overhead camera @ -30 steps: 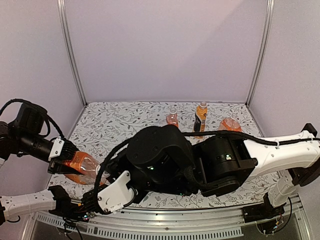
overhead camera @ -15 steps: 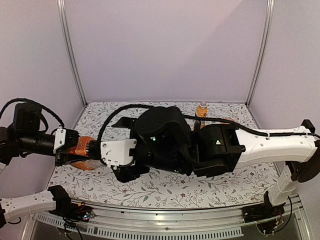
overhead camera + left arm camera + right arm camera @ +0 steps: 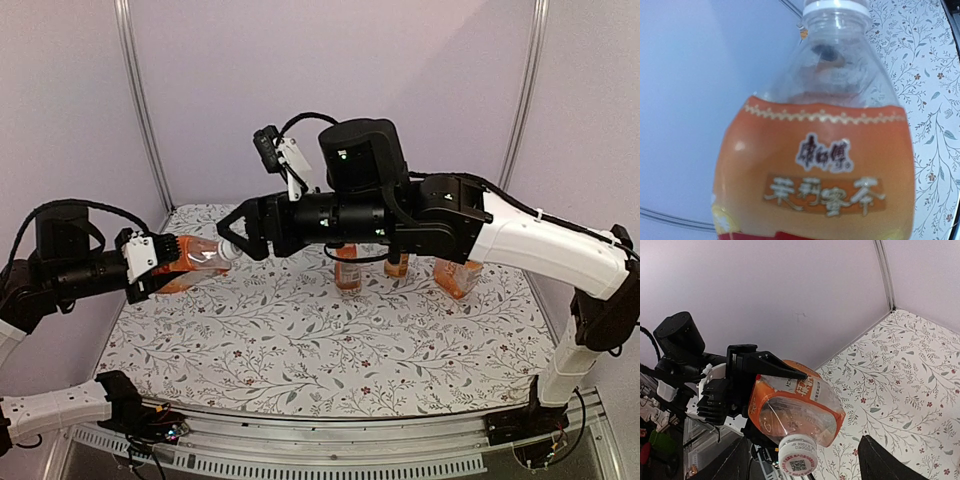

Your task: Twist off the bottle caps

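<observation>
Raising the tea bottle point(image 3: 195, 258) off the table point(image 3: 300, 350), the left gripper point(image 3: 160, 266) clamps it sideways. The right gripper point(image 3: 232, 243), jaws spread, now flanks its white cap point(image 3: 797, 455), ready to twist

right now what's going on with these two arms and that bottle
The left gripper holds a bottle of orange drink on its side above the table, neck pointing toward the other arm. The right gripper is lined up at the white cap, open, with a finger on either side and not yet closed on it. The cap is still on. Three more bottles stand at the back.
</observation>
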{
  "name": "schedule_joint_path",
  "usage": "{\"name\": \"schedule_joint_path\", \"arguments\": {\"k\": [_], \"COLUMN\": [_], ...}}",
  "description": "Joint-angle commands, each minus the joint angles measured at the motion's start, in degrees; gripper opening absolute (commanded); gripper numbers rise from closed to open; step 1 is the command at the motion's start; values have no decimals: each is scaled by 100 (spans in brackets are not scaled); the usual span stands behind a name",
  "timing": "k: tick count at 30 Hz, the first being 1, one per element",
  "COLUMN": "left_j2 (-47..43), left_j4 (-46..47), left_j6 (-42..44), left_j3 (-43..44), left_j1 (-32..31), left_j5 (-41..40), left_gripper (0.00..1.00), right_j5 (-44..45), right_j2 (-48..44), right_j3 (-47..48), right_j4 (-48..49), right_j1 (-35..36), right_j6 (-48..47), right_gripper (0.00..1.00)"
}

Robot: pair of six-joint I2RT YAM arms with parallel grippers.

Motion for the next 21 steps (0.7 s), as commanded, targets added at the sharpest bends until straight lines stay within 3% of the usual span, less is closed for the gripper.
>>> {"name": "schedule_joint_path", "arguments": {"k": [1, 7, 12, 15, 19, 21], "left_j2": [3, 76, 88, 70, -12, -12], "left_j4": [292, 341, 367, 359, 34, -482], "left_j6": [161, 191, 200, 206, 267, 343], "left_j3": [-59, -58, -67, -88, -100, -26], "left_j1": [-77, -79, -79, -81, -87, -90], "left_j5": [-183, -296, -310, -287, 128, 605], "left_gripper": [26, 26, 26, 25, 26, 26], "right_j5": [-420, -1002, -946, -854, -667, -255], "right_j2": [219, 450, 488, 470, 396, 315], "right_j3": [115, 317, 271, 247, 168, 186], "right_j4": [-267, -350, -411, -408, -448, -681], "right_j1": [-121, -140, -142, -142, -93, 109], "right_j6": [1407, 1591, 1589, 1533, 1094, 353], "right_gripper": [73, 59, 28, 1, 0, 0]}}
